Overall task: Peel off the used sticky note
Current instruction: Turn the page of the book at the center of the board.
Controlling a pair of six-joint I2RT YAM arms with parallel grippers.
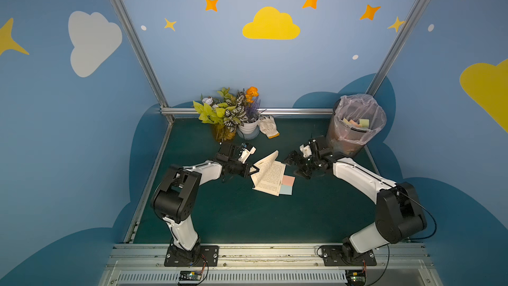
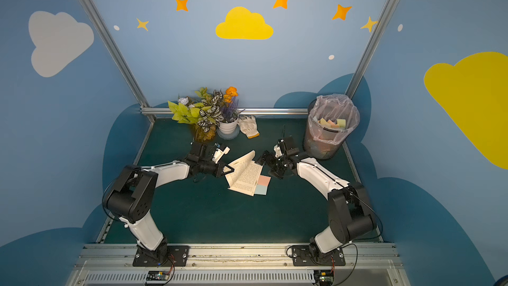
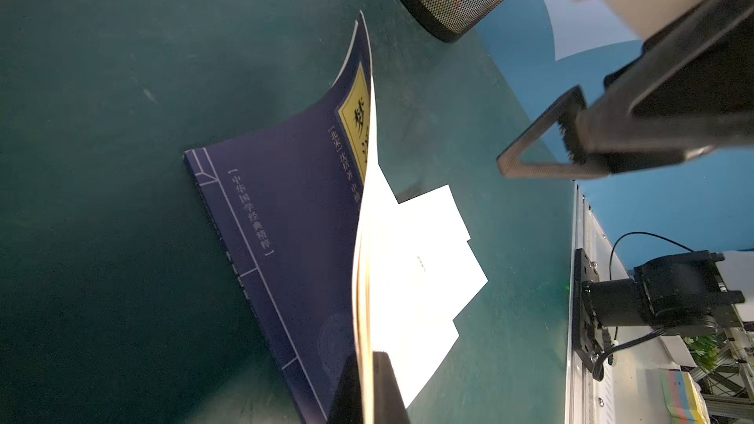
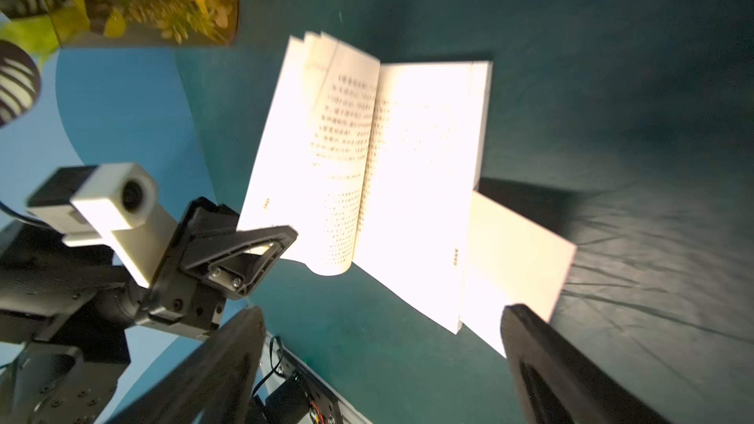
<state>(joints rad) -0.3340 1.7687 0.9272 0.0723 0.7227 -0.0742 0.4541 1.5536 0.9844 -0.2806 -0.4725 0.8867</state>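
Bare mat [image 1: 247, 215] in front of book [image 1: 270, 174], bin [image 1: 338, 138] in far right corner, plants [image 1: 228, 111] and glove [image 1: 268, 126] along back edge.

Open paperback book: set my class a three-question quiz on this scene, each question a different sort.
1. True or false: the right pincer is shut on the pink square paper sticky note.
2. Which holds the lifted pages of the open navy-covered paperback book? A left pincer; B right pincer; C neither.
3. What colour is the second square sticky note, beside the pink one?
Key: 1 false; 2 A; 3 pale blue.
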